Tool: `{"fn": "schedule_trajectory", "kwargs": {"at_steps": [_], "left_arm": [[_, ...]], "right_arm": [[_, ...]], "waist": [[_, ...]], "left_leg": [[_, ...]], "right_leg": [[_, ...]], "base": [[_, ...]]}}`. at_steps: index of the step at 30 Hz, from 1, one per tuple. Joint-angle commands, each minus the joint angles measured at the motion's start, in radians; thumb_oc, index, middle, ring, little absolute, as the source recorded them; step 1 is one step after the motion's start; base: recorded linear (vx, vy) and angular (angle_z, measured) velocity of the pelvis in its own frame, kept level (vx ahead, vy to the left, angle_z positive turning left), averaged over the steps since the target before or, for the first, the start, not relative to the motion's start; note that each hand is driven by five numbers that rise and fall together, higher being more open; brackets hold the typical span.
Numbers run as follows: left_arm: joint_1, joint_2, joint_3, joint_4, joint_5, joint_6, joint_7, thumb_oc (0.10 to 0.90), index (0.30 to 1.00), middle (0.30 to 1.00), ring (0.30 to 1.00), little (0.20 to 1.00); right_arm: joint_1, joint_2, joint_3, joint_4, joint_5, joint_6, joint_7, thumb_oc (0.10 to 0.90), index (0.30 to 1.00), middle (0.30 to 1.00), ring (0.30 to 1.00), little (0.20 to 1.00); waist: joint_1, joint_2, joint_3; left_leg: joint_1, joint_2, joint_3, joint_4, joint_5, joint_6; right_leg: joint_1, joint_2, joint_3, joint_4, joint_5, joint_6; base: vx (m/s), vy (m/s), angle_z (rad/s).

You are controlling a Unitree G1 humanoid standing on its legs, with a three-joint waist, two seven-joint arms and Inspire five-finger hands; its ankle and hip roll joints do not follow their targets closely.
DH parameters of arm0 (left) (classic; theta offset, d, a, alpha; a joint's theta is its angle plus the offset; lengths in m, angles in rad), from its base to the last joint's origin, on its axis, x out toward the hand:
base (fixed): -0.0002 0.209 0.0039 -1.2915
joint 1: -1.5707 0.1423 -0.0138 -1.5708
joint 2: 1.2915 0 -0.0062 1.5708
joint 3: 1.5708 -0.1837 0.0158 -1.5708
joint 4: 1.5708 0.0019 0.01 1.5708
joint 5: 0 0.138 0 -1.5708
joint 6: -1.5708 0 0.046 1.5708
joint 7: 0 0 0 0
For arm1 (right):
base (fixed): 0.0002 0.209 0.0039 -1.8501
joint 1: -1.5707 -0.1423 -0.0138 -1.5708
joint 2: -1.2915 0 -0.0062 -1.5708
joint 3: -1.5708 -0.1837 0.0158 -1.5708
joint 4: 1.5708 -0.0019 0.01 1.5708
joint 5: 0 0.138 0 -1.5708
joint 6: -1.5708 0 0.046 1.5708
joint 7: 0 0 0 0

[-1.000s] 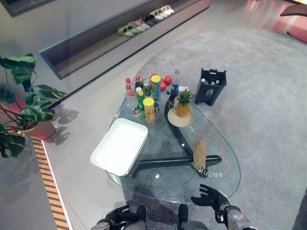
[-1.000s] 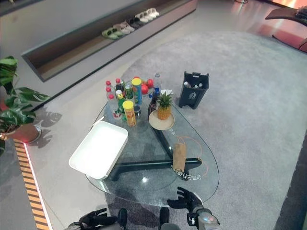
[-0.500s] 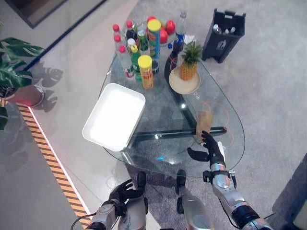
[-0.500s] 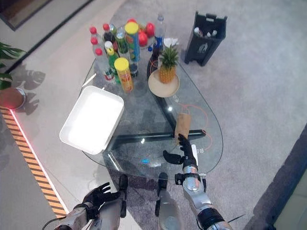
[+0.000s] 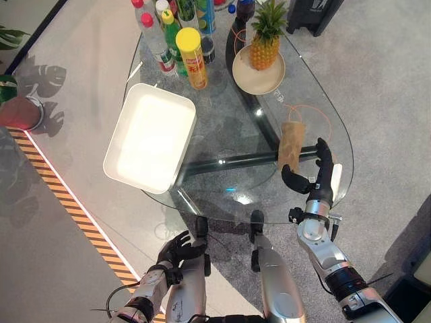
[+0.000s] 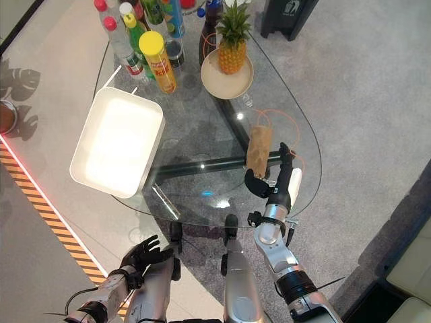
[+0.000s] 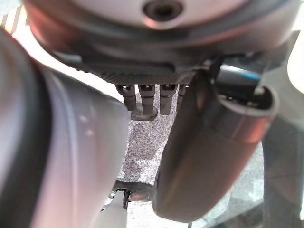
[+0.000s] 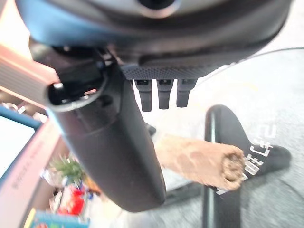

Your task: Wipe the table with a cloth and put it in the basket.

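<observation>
Right hand [image 5: 318,180] moved up beside one rolled cloth [image 5: 291,145], one white basket [image 5: 149,137] off to the left

Head stereo pair — both eyes look steeply down from above onto the glass table [image 5: 222,128], from its near rounded edge toward the far edge with the bottles [image 5: 172,30]. The two eyes share nearly the whole scene, white tray [image 6: 114,145] to pineapple plate [image 6: 225,74], offset slightly sideways. Left wrist view sits very close under the left hand [image 7: 199,156], facing down at grey carpet [image 7: 142,142]. Right wrist view looks along the right hand [image 8: 109,137] from very close, toward the rolled brown cloth [image 8: 199,159] on the glass — also seen from the head.
</observation>
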Motion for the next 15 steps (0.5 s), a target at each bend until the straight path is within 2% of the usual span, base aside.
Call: {"fn": "schedule_trajectory", "kwargs": {"at_steps": [1, 15], "left_arm": [[0.053, -0.038, -0.049, -0.013, -0.021, 0.014, 0.007, 0.8, 0.9, 0.9, 0.9, 0.9], [0.017, -0.038, -0.089, -0.076, -0.057, 0.01, 0.033, 0.8, 0.9, 0.9, 0.9, 0.9]], "right_arm": [[-0.019, -0.062, -0.04, -0.16, -0.065, -0.018, -0.118, 0.8, 0.9, 0.9, 0.9, 0.9], [-0.149, -0.035, -0.028, -0.145, 0.003, 0.048, -0.181, 0.8, 0.9, 0.9, 0.9, 0.9]], "waist": [[-0.01, -0.021, -0.006], [-0.013, -0.004, -0.006]], "left_leg": [[-0.081, -0.078, 0.075, 0.124, -0.071, 0.055], [-0.249, -0.091, 0.09, 0.209, -0.077, 0.057]], "right_leg": [[-0.066, 0.045, 0.008, 0.098, -0.038, -0.029], [-0.238, 0.024, 0.016, 0.157, -0.017, -0.024]], "base": [[0.0, 0.0, 0.0], [0.02, 0.027, 0.01]]}}
